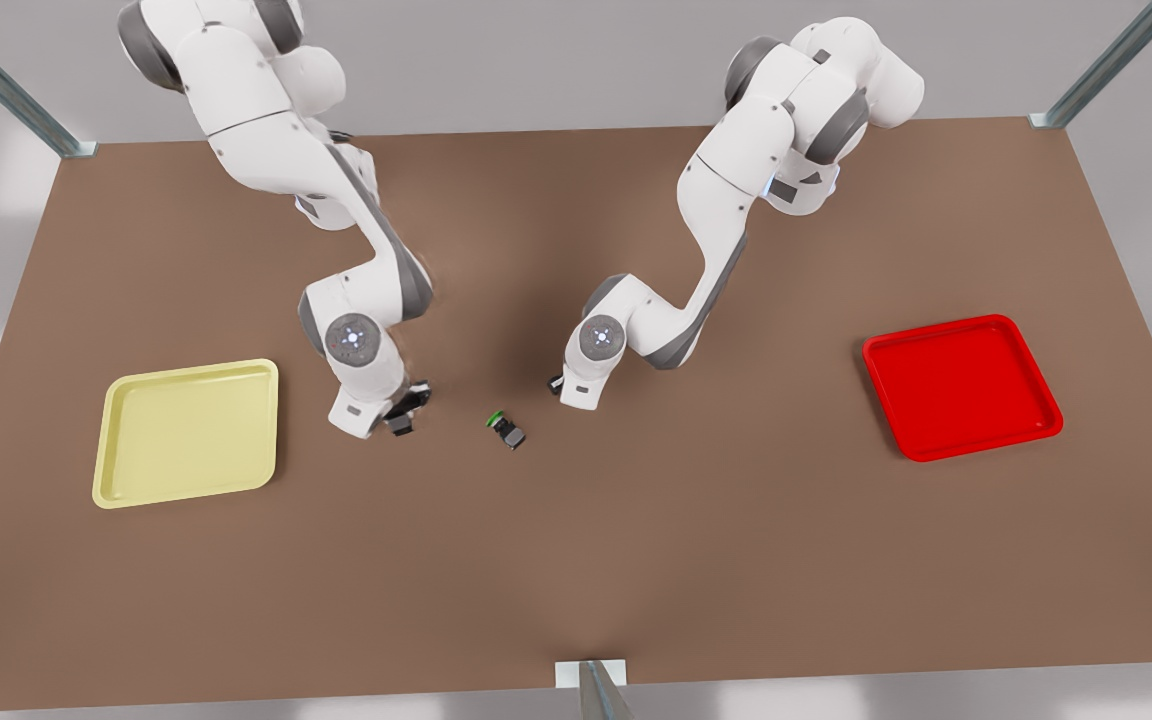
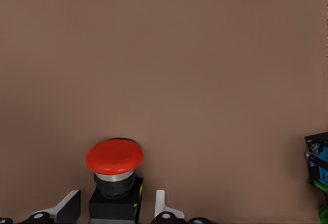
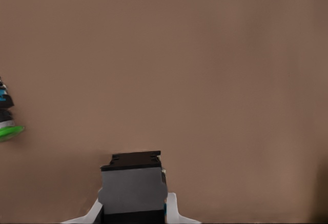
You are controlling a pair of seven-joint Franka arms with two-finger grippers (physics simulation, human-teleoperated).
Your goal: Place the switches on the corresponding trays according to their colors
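In the front view both trays hold nothing, so we think the job has barely begun; the yellow tray point(image 1: 188, 432) sits at that view's left, the red tray point(image 1: 962, 386) at its right, and a green-capped switch point(image 1: 506, 428) lies between the two low arms.

In the left wrist view the left gripper point(image 2: 117, 215) has its fingers close on either side of the red switch point(image 2: 114, 179); we cannot tell if they squeeze it.

In the right wrist view the right gripper point(image 3: 134, 215) has its fingers tight against a dark switch body point(image 3: 133, 188); its cap is hidden.
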